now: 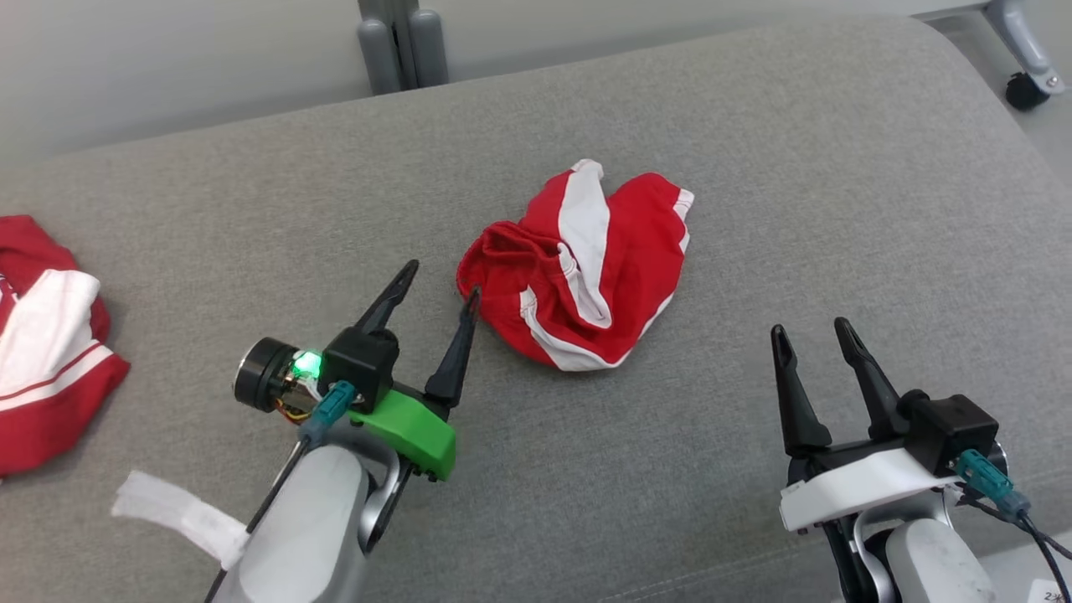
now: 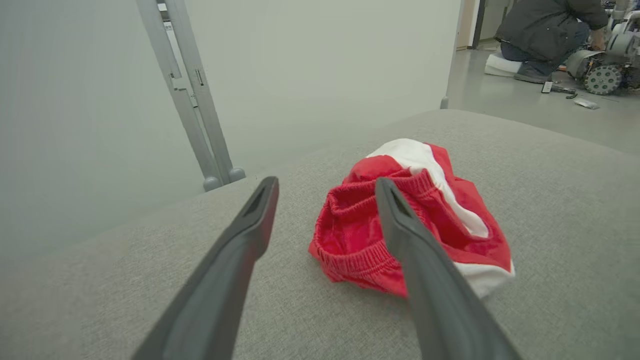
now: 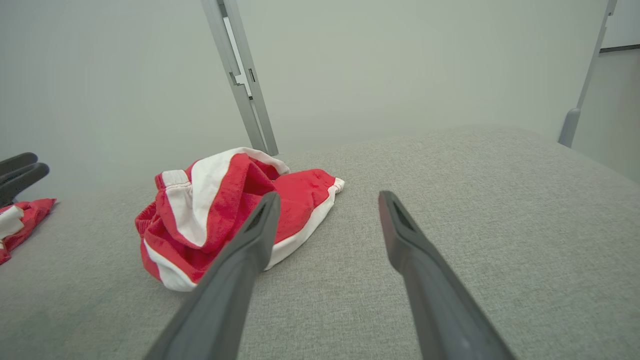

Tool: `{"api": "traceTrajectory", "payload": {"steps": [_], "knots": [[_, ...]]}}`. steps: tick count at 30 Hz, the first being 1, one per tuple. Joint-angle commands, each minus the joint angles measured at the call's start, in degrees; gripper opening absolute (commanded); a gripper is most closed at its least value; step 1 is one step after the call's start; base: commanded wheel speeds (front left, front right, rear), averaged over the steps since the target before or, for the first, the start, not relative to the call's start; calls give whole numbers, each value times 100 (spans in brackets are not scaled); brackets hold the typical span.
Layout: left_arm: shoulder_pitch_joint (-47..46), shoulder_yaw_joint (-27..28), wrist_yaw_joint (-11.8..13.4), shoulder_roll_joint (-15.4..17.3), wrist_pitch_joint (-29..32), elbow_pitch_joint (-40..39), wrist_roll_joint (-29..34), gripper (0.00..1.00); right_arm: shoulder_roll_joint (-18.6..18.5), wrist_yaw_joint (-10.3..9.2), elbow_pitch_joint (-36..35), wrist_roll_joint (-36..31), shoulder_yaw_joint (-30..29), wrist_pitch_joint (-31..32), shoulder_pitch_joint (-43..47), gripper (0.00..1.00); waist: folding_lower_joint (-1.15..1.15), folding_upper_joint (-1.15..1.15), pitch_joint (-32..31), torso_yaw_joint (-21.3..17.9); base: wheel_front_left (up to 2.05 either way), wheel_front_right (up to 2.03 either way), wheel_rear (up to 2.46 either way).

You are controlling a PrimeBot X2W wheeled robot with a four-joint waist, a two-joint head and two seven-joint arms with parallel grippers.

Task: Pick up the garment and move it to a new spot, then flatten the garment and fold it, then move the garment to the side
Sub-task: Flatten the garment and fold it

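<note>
Lining up first pick. Garment (image 1: 578, 268) lying crumpled mid grey cushion (image 1: 796, 151), just beside left jaws. Both jaws standing wide, holding nothing. I'm aiming left jaws at elastic waistband (image 2: 350, 252) (thickest bunch, likely best bite), planning deep pinch, straight lift. Right jaws hovering near. Ignoring second red garment (image 1: 50, 352) far left.

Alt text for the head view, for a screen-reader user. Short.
A crumpled red-and-white garment lies mid-frame on a grey padded surface. Both grippers are open and empty, fingers pointing up the frame: the left gripper close by the garment's left edge, the right gripper apart at lower right. A second red-and-white garment sits at the left edge.
</note>
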Motion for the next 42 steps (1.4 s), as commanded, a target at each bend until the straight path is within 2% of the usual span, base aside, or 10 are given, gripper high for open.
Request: {"api": "traceTrajectory", "payload": {"steps": [1, 7, 17, 18, 19, 22, 26, 33, 38, 42], "knots": [[-178, -146, -10, 98, -4, 169, -78, 100, 22, 3, -20, 30, -12, -18, -85, 100, 0, 0, 344, -351, 0, 0, 0], [-667, -786, -11, 222, -4, 895, -265, 100, 71, 3, -24, 89, -2, -18, -216, 100, 0, 0, 580, -635, 0, 0, 0], [-1243, -1499, -11, 257, -3, 2136, -657, 100, 117, 3, 32, 122, 20, -19, -310, 100, 0, 0, 676, -910, 0, 0, 0], [-1264, -1544, -12, 245, -3, 2246, -704, 48, 119, 3, 31, 120, 12, -19, -301, 100, 0, 0, 669, -918, 0, 0, 0], [-1306, -1577, -12, 234, -4, 2323, -762, 0, 122, 3, 26, 116, -1, -19, -283, 100, 0, 0, 658, -919, 0, 0, 0], [-1300, -1682, -12, 215, -3, 2424, -895, 0, 128, 3, 20, 89, -56, -19, -212, 100, 0, 0, 607, -868, 0, 0, 0], [-1131, -1548, -11, 220, -4, 2072, -1074, 0, 126, 3, 18, 47, -89, -18, -115, 100, 0, 0, 452, -701, 0, 0, 0], [-508, -1192, 52, 426, -4, 929, -1118, 0, 73, 3, 11, 7, -129, -18, 90, 100, 0, 0, 113, -138, 0, 0, 0], [135, -1003, 218, 636, -4, 96, -1098, 0, 28, 3, 3, 22, -117, -19, 174, 100, 0, 0, -40, 323, 0, 0, 0], [729, -964, 316, 676, -3, -326, -1192, 0, 20, 3, 23, 36, -39, -19, 183, 100, 0, 0, -89, 586, 0, 0, 0]]}}
